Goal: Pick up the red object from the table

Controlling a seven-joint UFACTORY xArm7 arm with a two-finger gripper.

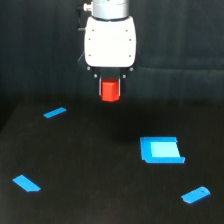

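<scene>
Above the black table (100, 200), the white gripper (110, 90) held the red block (110, 90) clamped between its closed-in jaws, clear of the surface, with flat blue pieces (161, 150) lying below.

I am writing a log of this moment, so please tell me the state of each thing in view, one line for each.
red object: held between the fingers, lifted off the table.
gripper: shut on the red object, above the table.
table: black, bears four blue pieces.
large blue block: lying flat.
three small blue pieces: lying flat, apart.
</scene>
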